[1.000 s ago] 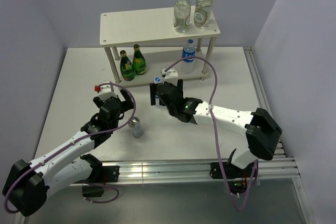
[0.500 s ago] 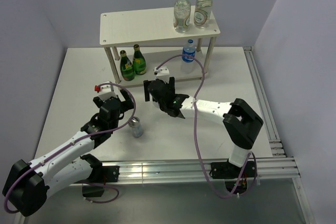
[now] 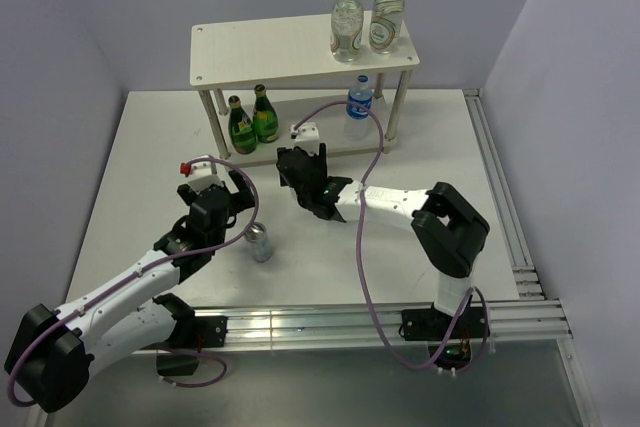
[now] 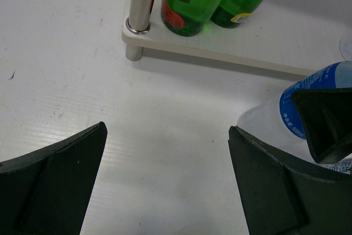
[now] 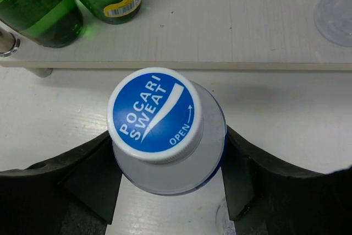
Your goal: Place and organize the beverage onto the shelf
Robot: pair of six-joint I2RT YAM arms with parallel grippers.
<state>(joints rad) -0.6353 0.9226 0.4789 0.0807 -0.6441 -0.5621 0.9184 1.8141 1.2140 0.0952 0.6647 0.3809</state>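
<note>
My right gripper (image 5: 168, 177) is shut on a clear Pocari Sweat bottle (image 5: 165, 136) with a blue and white cap, held upright just in front of the shelf's lower board (image 5: 231, 31). In the top view the right gripper (image 3: 293, 169) sits before the two-tier beige shelf (image 3: 270, 52). The held bottle also shows in the left wrist view (image 4: 286, 116). My left gripper (image 3: 235, 195) is open and empty over the table (image 4: 168, 174), left of the held bottle. A silver can (image 3: 260, 242) stands on the table beside it.
Two green bottles (image 3: 251, 121) stand on the lower tier at the left, and a blue-labelled water bottle (image 3: 359, 105) at the right. Two clear glass bottles (image 3: 366, 19) stand on the top tier's right end. A shelf leg (image 4: 140, 4) is near the green bottles.
My right gripper has moved left and toward the shelf and closed on the bottle. The left arm and the can have not moved.
</note>
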